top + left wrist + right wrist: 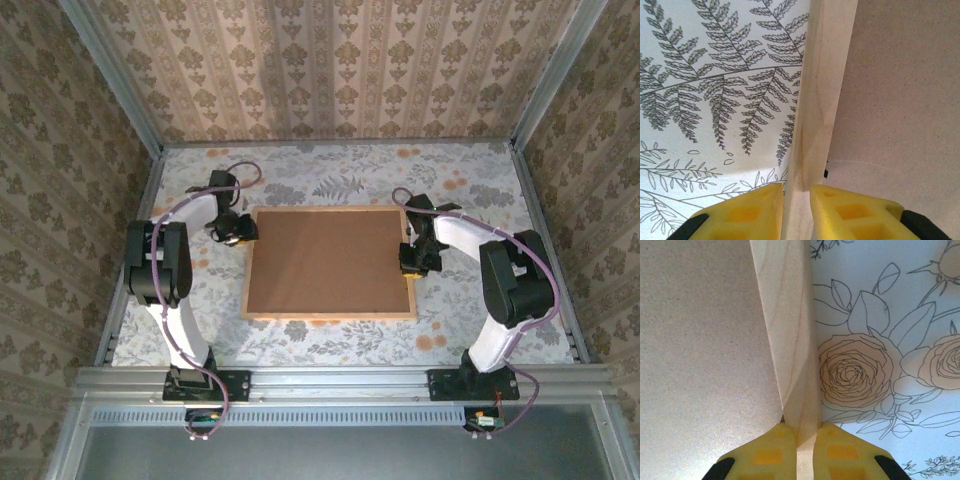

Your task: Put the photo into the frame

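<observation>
The frame (330,316) lies back-up in the middle of the table, its thin light wood moulding around a brown backing board (330,262). The photo is out of view. My left gripper (243,232) is at the frame's left edge near the far corner. In the left wrist view its yellow pads (752,210) stand close on either side of the moulding (822,90); whether they press on it I cannot tell. My right gripper (408,258) is at the right edge, and its pads (775,452) are shut tight on the moulding (787,315).
The table is covered with a floral cloth (330,180) and walled in by patterned panels (330,70) at the back and both sides. A metal rail (330,380) with both arm bases runs along the near edge.
</observation>
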You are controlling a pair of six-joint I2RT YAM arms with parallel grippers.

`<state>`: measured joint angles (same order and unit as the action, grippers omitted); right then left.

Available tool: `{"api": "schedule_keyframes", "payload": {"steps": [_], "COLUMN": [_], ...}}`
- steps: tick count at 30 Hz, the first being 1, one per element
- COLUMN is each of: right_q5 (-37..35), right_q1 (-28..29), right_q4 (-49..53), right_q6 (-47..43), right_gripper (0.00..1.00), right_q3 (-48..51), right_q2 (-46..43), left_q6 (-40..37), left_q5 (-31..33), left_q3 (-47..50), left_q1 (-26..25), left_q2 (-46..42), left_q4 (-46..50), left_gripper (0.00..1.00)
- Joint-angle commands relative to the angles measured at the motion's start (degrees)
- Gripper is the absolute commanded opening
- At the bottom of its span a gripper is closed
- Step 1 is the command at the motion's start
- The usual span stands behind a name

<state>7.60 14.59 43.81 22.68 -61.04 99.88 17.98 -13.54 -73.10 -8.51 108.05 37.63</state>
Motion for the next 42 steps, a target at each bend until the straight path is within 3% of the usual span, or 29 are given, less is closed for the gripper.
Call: {"api": "schedule_keyframes", "payload": {"steps": [1, 8, 18, 42], "right_q5": [-0.91, -0.94, -0.8, -0.98], "right_q1": [0.81, 0.81, 0.79, 0.79], "right_q4": [-2.64, -2.5, -2.67, -2.59], "right_q6": [0.21, 0.23, 0.15, 0.09], "right_gripper": [0.09, 0.09, 0.09, 0.09], "right_q3": [-0.05, -0.06, 0.08, 0.05], "right_q2": [2.67, 2.72, 2.57, 2.6], "left_q6": [-0.27, -0.31, -0.17, -4.69], "left_q5": [-0.9, -2.08, -1.28, 3.39], "left_q3": [0.32, 0.66, 1.21, -2.99], "left_q1": [0.45, -0.1, -0.19, -7.26], "left_q2": [1.69, 2.64, 2.81, 10.23], "left_q4": [-0.18, -0.53, -1.09, 4.99], "left_gripper": [0.3, 0.34, 0.3, 0.33]}}
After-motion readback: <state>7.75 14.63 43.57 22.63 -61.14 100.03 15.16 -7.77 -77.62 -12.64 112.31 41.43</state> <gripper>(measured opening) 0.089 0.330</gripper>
